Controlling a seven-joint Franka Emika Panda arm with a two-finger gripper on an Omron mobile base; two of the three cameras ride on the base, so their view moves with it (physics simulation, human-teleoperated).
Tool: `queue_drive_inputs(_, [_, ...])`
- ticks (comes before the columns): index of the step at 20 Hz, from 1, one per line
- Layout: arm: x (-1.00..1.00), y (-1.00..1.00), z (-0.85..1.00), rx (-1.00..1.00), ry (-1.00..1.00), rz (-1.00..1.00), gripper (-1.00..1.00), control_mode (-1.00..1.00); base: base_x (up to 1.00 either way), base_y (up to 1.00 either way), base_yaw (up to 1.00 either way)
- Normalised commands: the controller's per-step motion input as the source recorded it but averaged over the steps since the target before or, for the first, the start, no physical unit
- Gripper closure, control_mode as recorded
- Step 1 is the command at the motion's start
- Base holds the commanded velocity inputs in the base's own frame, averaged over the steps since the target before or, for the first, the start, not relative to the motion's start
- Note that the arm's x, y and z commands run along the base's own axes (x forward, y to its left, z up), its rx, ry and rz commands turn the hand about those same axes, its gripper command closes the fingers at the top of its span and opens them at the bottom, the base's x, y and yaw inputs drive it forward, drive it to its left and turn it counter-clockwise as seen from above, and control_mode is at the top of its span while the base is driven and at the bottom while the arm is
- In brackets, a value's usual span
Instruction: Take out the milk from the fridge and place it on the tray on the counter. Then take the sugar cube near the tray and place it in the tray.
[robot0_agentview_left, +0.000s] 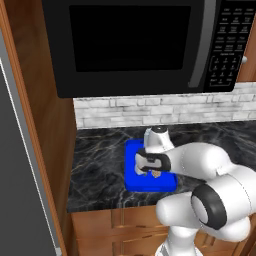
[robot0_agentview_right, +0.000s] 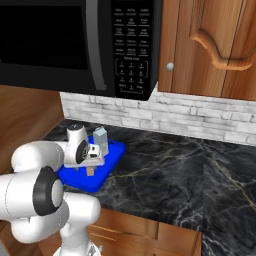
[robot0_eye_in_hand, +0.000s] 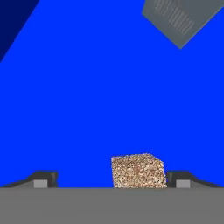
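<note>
I hold the gripper (robot0_eye_in_hand: 112, 179) over the blue tray (robot0_eye_in_hand: 87, 96) on the counter (robot0_agentview_right: 165, 165), fingers spread wide, grasping nothing. The sugar cube (robot0_eye_in_hand: 138, 170) sits on the tray between the fingertips, nearer the 3 o'clock one. The milk (robot0_agentview_right: 100, 139) stands upright in the tray, at 1 o'clock in my hand view.
</note>
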Motion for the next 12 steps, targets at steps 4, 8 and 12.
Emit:
queue_drive_inputs(4, [-0.53, 0.0, 0.44, 0.0, -0.07, -0.01, -1.0, -1.0, 0.0, 0.0, 0.0])
queue_drive_inputs(8, [-0.66, 0.0, 0.45, 0.0, -0.17, -0.01, -1.0, -1.0, 0.0, 0.0, 0.0])
queue_drive_inputs(12, [-0.69, 0.0, 0.5, 0.0, -0.26, 0.0, -1.0, -1.0, 0.0, 0.0, 0.0])
